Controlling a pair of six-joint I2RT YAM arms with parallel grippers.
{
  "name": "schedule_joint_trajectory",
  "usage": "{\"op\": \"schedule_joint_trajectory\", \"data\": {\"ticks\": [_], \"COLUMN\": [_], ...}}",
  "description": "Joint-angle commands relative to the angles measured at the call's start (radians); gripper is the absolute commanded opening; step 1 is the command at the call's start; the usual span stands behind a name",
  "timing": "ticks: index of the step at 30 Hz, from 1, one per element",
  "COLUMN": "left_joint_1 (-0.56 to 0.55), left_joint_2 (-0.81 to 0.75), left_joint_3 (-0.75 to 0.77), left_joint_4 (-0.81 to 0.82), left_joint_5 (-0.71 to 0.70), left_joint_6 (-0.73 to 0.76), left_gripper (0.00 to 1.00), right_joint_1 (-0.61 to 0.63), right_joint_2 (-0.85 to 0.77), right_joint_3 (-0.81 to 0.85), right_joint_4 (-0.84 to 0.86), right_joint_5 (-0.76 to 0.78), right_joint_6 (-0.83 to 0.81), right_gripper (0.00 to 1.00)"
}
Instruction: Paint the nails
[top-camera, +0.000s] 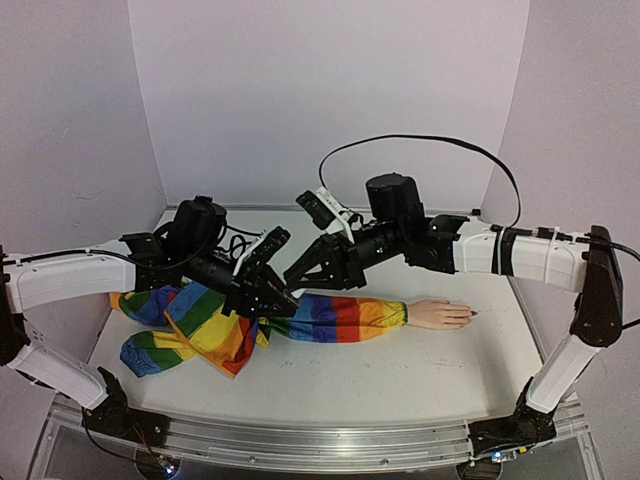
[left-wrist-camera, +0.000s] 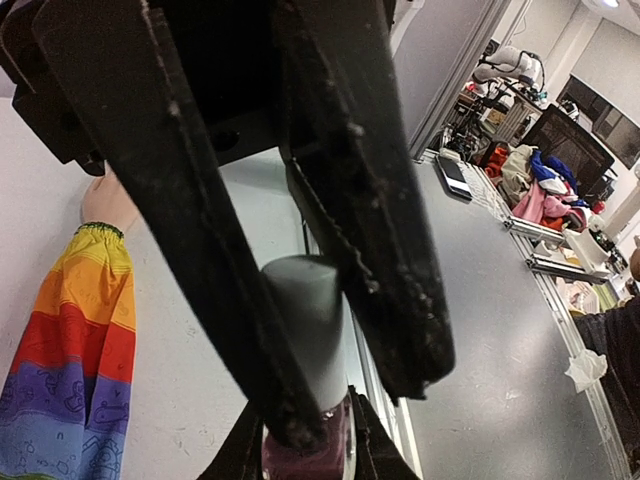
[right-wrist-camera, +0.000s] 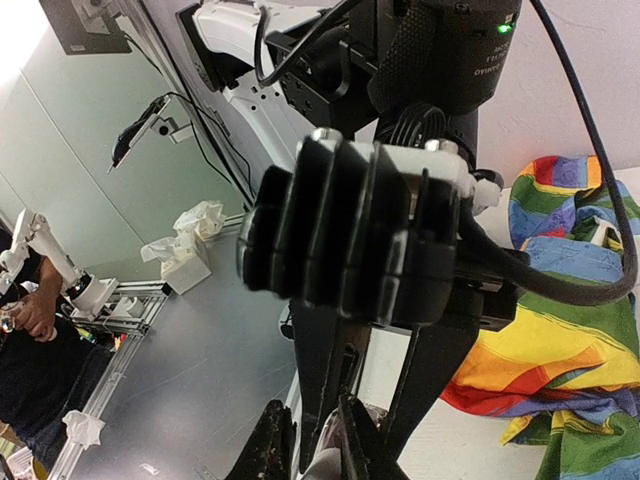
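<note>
From above, both arms are meeting over the rainbow sleeve (top-camera: 335, 318), left of the worktop's (top-camera: 400, 375) middle. The mannequin hand (top-camera: 438, 314) is lying well off to the right, the nails (top-camera: 467, 317) too small for me to judge any paint. I'd say the bottle is being opened and no painting has begun. In the left wrist view, the left end effector (left-wrist-camera: 303, 452) is clamping the polish bottle (left-wrist-camera: 300, 462), and the right end effector (left-wrist-camera: 352, 398) is pinching its grey cap (left-wrist-camera: 305, 320) on both sides. The next move looks like a twist and a straight lift of the cap, with the bottle held steady. In the right wrist view, the left arm's camera mount (right-wrist-camera: 350, 235) is crowding close above the right fingers (right-wrist-camera: 272, 445), and a black cable (right-wrist-camera: 590, 160) is hanging over the bunched cloth.
</note>
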Motion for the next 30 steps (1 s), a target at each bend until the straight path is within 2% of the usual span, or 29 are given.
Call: {"op": "schedule_joint_trajectory", "data": {"ticks": [1, 4, 6, 8, 11, 14, 16, 19, 24, 29, 30], "left_joint_1": [0.011, 0.014, 0.016, 0.017, 0.019, 0.019, 0.018, 0.007, -0.008, -0.008, -0.008], "left_joint_2": [-0.027, -0.039, -0.053, -0.071, -0.102, -0.139, -0.158, -0.151, -0.120, -0.135, -0.143], "left_joint_3": [0.056, 0.050, 0.044, 0.037, 0.029, 0.026, 0.025, 0.047, 0.045, 0.018, 0.004], "left_joint_4": [0.067, 0.080, 0.095, 0.119, 0.143, 0.199, 0.240, 0.259, 0.273, 0.270, 0.271], "left_joint_5": [0.016, -0.030, -0.079, -0.170, -0.393, -0.586, -0.644, -0.700, -0.851, -0.881, -0.878], "left_joint_6": [-0.014, -0.023, -0.031, -0.051, -0.095, -0.144, -0.171, -0.159, -0.094, -0.106, -0.118], "left_gripper": [0.00, 0.00, 0.00, 0.00, 0.00, 0.00, 0.00, 0.00, 0.00, 0.00, 0.00], "right_joint_1": [0.016, 0.024, 0.031, 0.043, 0.059, 0.093, 0.136, 0.218, 0.263, 0.234, 0.219], "right_joint_2": [0.005, 0.015, 0.018, 0.022, 0.026, 0.037, 0.052, 0.109, 0.178, 0.087, 0.062], "right_joint_3": [0.016, 0.010, 0.002, -0.003, -0.012, -0.021, -0.016, 0.078, 0.152, 0.115, 0.107], "right_joint_4": [0.066, 0.076, 0.093, 0.102, 0.116, 0.144, 0.146, 0.035, -0.032, -0.014, -0.011], "right_joint_5": [0.026, 0.057, 0.089, 0.130, 0.281, 0.537, 0.759, 1.014, 1.085, 1.077, 1.076], "right_joint_6": [0.001, 0.011, 0.024, 0.041, 0.104, 0.255, 0.376, 0.514, 0.577, 0.557, 0.551], "right_gripper": [0.09, 0.00, 0.00, 0.00, 0.00, 0.00, 0.00, 0.00, 0.00, 0.00, 0.07]}}
